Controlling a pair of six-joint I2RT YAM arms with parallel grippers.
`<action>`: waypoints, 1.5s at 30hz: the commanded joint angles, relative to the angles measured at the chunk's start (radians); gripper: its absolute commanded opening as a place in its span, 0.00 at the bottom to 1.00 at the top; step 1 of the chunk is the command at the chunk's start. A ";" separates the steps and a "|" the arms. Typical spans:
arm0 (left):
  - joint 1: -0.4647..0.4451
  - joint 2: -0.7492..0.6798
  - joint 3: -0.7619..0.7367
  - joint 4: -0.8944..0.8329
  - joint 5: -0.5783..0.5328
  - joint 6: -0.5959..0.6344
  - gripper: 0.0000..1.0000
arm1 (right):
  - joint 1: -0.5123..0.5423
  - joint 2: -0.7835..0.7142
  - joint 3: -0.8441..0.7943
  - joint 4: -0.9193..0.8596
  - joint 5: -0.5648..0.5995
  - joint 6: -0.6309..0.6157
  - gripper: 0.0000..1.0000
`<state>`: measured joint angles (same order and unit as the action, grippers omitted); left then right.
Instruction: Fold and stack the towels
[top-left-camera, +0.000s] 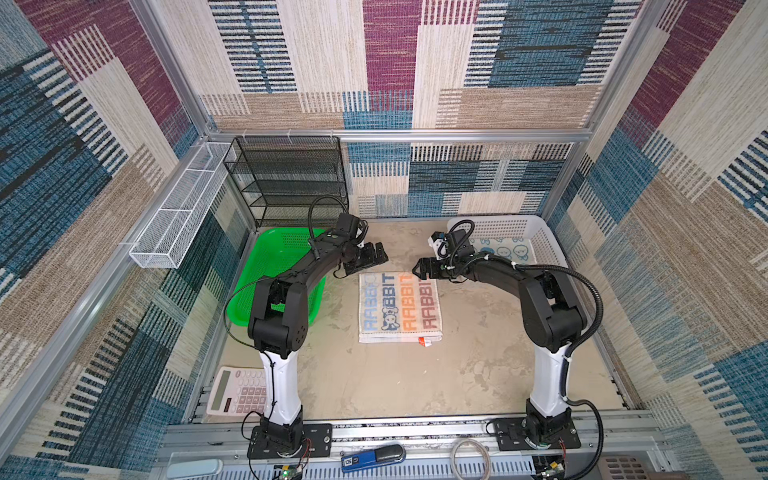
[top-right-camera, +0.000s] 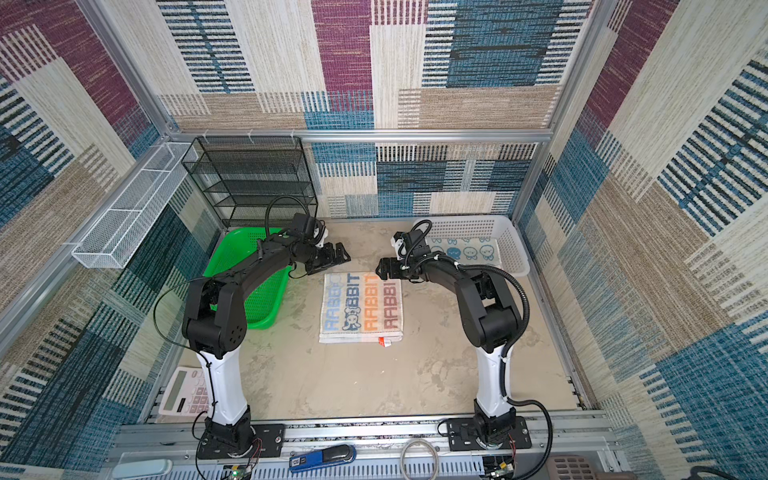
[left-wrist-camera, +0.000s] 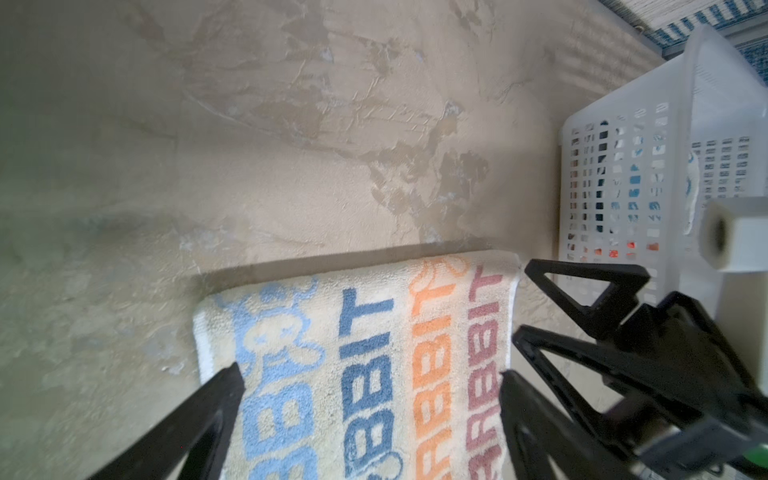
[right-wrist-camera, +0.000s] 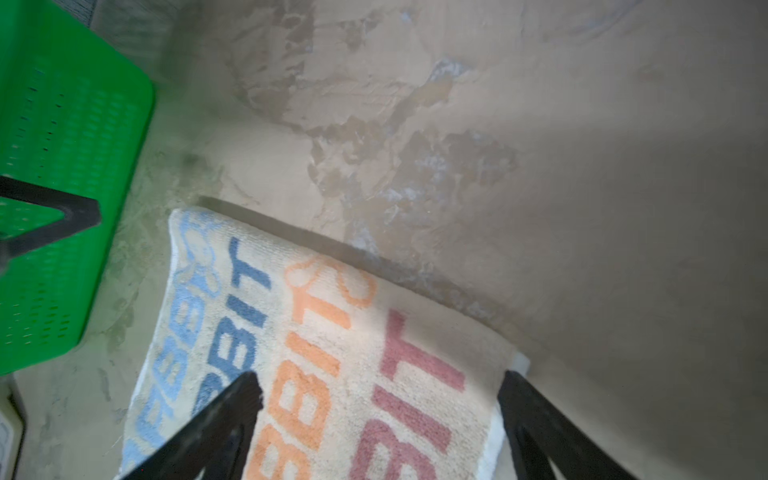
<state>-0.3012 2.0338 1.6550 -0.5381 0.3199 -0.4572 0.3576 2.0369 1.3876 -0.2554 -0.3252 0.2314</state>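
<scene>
The whitish "RABBIT" towel (top-left-camera: 399, 307) (top-right-camera: 360, 307) lies flat mid-table, with a small red tag at its near edge. A whitish towel (top-left-camera: 505, 250) (top-right-camera: 465, 250) with blue cartoons lies inside the white basket. I see no orange towel. My left gripper (top-left-camera: 379, 253) (top-right-camera: 341, 252) hovers open by the whitish towel's far left corner; in the left wrist view its jaws (left-wrist-camera: 370, 374) straddle the towel (left-wrist-camera: 374, 332). At the far right corner my right gripper (top-left-camera: 417, 270) (top-right-camera: 380, 268) is open, its jaws (right-wrist-camera: 379, 378) wide over the towel (right-wrist-camera: 332, 332).
A green basket (top-left-camera: 266, 266) sits at the left under the left arm, and the white basket (top-left-camera: 544, 245) at the back right. Behind stand a black mesh rack (top-left-camera: 291, 178) and a white wire tray (top-left-camera: 178, 216). A calculator (top-left-camera: 237, 390) lies at the front left.
</scene>
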 joint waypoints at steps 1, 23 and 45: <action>0.005 0.027 0.036 -0.076 -0.039 0.070 0.99 | -0.002 0.027 0.007 -0.019 0.066 -0.016 0.81; 0.043 0.168 0.045 -0.107 -0.086 0.147 0.66 | -0.007 0.072 -0.012 0.006 0.126 -0.026 0.35; 0.051 0.138 0.054 -0.106 -0.128 0.207 0.00 | -0.010 -0.001 0.010 -0.009 0.081 -0.018 0.00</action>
<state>-0.2520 2.2024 1.7061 -0.6235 0.2188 -0.2871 0.3481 2.0731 1.3945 -0.2501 -0.2413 0.2092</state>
